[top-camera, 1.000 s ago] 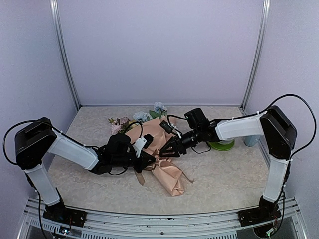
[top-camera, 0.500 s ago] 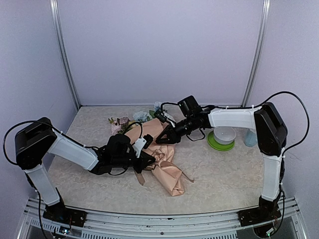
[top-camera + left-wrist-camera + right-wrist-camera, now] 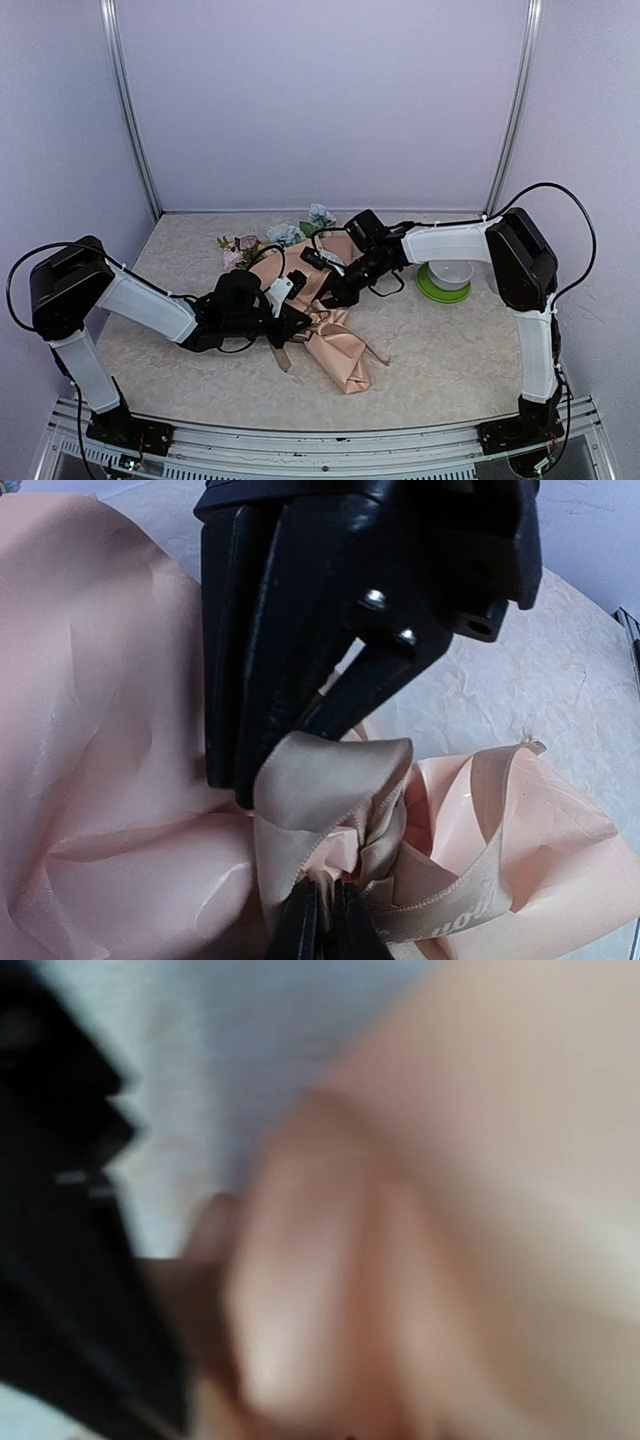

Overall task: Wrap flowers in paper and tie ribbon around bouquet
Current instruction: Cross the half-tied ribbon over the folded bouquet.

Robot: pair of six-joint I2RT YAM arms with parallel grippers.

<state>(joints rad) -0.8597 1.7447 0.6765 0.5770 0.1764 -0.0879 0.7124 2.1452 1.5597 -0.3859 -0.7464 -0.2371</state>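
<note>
Where the two arms meet over the middle of the tabletop (image 3: 460, 360), the left gripper (image 3: 322, 910) is clamped tight on the ribbon (image 3: 335, 780). Its thin black fingertips pinch the beige strip just below a bunched knot of loops. The right gripper (image 3: 265, 780) meets the same knot from the far side. Its fingers are drawn almost together and the tips nip the top loop of the ribbon, with only a sliver of light between the finger bodies higher up. A free tail of ribbon curls away to the right over the paper (image 3: 100, 680), which lies creased and peach-pink under both grippers. The right wrist view is too blurred to give more than a peach mass and a dark shape at its left.

From above, the bouquet (image 3: 342, 362) lies flat around the middle of the tabletop. Its narrow tail points to the near edge, and the flowers (image 3: 283, 235) spill from its wide end toward the far edge, left of centre. A green plate (image 3: 428, 291) bearing a white bowl (image 3: 447, 272) stands nearer the right edge, apart from the bouquet.
</note>
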